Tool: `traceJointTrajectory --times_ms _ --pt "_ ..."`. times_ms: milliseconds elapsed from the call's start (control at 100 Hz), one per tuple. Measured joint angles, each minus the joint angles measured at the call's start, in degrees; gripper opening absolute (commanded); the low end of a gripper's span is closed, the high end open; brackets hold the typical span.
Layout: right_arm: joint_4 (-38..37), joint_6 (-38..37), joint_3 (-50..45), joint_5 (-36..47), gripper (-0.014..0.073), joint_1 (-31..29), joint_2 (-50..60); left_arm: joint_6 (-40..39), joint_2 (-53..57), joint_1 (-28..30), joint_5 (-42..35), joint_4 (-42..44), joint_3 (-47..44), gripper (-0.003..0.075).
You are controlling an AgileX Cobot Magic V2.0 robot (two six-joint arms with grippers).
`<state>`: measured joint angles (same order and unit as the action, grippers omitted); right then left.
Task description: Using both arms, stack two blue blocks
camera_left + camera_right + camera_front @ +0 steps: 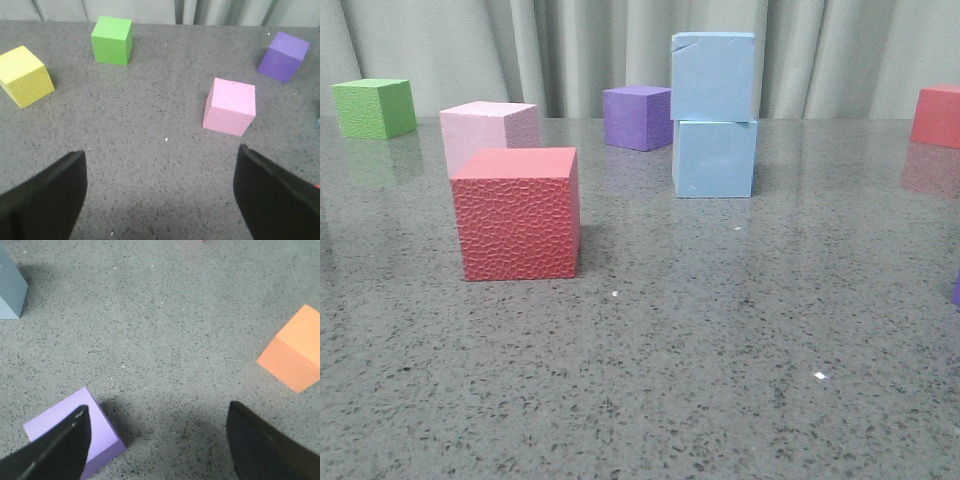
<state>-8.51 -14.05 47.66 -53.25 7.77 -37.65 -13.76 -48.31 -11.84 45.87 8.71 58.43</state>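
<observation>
Two blue blocks stand already one on the other in the front view: the upper blue block point(713, 76) rests on the lower blue block point(714, 158), a little turned and shifted against it, so the edges do not line up fully. The stack is on the grey speckled table point(720, 380), to the right of the middle and toward the back. Just behind it on the left is a dark purple cube point(637, 117). More to the left stand a pink cube point(488, 130) and, in front of it, a red cube point(518, 212) with a rough skin; a green cube point(374, 107) is at the far left and another red cube point(937, 115) at the far right edge. No arm appears in this view, so both are well apart from the stack.

From the left wrist, the left claw point(160, 192) has its fingers wide apart with only bare table between them. Beyond it lie the pink cube point(230, 106), the green cube point(112, 40), a yellow cube point(25, 75) and the dark purple cube point(283, 56). Only a sliver of a blue block shows here, at the right edge.

From the right wrist, the right claw point(157, 440) is also spread and holds nothing. A light purple cube point(55, 427) lies by one finger, an orange cube point(295, 350) is at the side, and a blue-grey corner point(10, 287), probably the lower blue block, is at the edge, well apart. I judge the stacking done; the right arm seems the nearer one to the stack.
</observation>
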Motion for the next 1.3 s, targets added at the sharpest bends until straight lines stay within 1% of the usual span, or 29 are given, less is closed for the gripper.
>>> traceJointTrajectory --times_ms 280,530,780,1000,1070,1140,1180,1260,1300 --pt "0.0 0.0 0.0 0.0 0.0557 0.0 0.0 0.0 10.3 0.0 -0.7 -1.0 -11.3 0.0566" --pt "0.0 0.0 0.0 0.0 0.0557 0.0 0.0 -0.4 16.2 0.0 -0.7 -1.6 -19.8 0.0566" --pt "0.0 0.0 0.0 0.0 0.0557 0.0 0.0 -0.5 16.7 0.0 -0.7 -1.7 -21.4 0.0566" --pt "0.0 0.0 0.0 0.0 0.0555 0.0 0.0 -0.5 16.7 0.0 -2.8 -1.7 -21.3 0.0566" --pt "0.0 0.0 0.0 0.0 0.0514 0.0 0.0 -0.6 16.7 0.0 -3.3 -1.7 -21.3 0.0561" --pt "0.0 0.0 0.0 0.0 0.0426 0.0 0.0 -0.6 16.7 0.0 -3.6 -1.7 -21.3 0.0517" --pt "0.0 0.0 0.0 0.0 0.0355 0.0 0.0 -0.6 16.7 0.0 -3.7 -1.7 -21.3 0.0477" --pt "0.0 0.0 0.0 0.0 0.0195 0.0 0.0 -0.7 16.7 0.0 -3.7 -1.7 -21.3 0.0352" --pt "0.0 0.0 0.0 0.0 0.0129 0.0 0.0 -0.7 16.7 0.0 -3.7 -1.7 -21.3 0.028"
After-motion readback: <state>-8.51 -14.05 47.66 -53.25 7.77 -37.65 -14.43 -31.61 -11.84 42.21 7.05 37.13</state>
